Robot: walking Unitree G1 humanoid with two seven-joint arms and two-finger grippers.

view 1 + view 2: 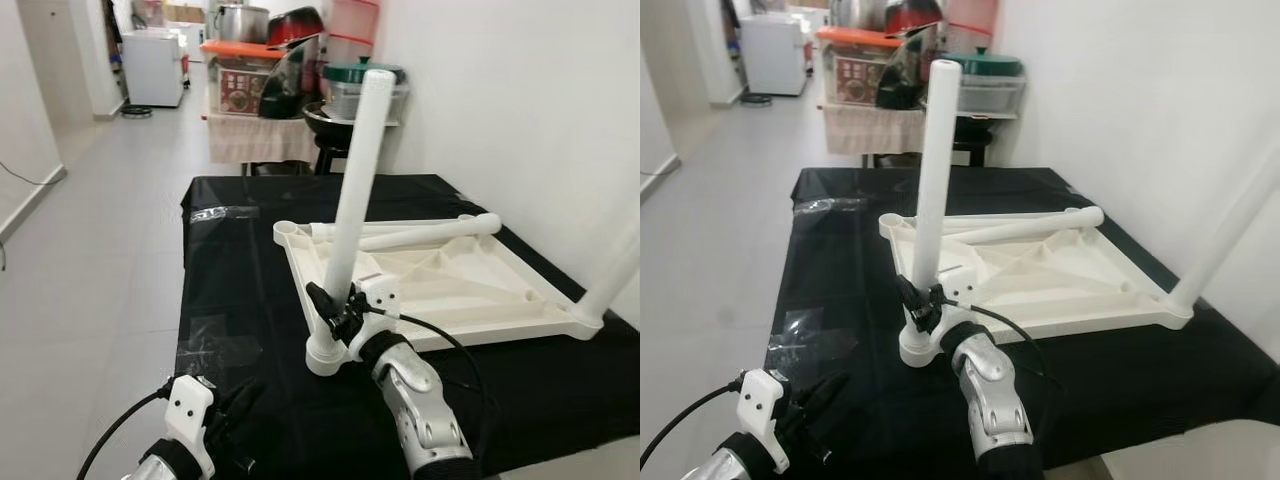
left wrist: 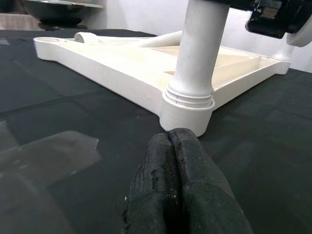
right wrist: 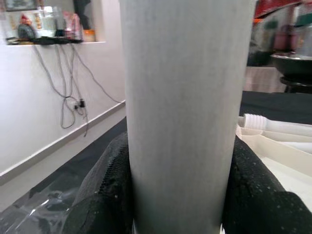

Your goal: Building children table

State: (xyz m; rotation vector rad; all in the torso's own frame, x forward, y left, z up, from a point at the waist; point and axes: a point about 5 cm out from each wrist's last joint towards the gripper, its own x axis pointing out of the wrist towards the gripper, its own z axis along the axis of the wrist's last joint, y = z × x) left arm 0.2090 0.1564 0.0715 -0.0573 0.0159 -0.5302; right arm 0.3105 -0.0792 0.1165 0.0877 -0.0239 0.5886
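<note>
One white tabletop (image 1: 450, 285) lies upside down on the black-covered desk (image 1: 250, 300), and four white legs go with it. One leg (image 1: 355, 190) stands upright in the tabletop's near corner socket (image 1: 327, 352), two loose legs lie across the tabletop's far side, and a fourth leg (image 1: 615, 275) rises at a slant from the corner nearest the white wall. The right pincer (image 1: 338, 308) grips the upright leg low down, just above the socket, one black finger on each side of the tube. The right wrist view shows that grip up close, with the padded fingers (image 3: 105, 195) pressed against the leg (image 3: 183, 112), and past it the threaded end of one loose leg (image 3: 256, 121), which the head views do not make out. The left pincer (image 2: 178, 195) is pressed shut with nothing between its fingers, low over the desk just in front of the socket (image 2: 187, 105). The left wrist view shows the ridged collar where the leg enters the socket. Beyond the far end of the desk, pots and tubs crowd a small stand (image 1: 260, 135).
</note>
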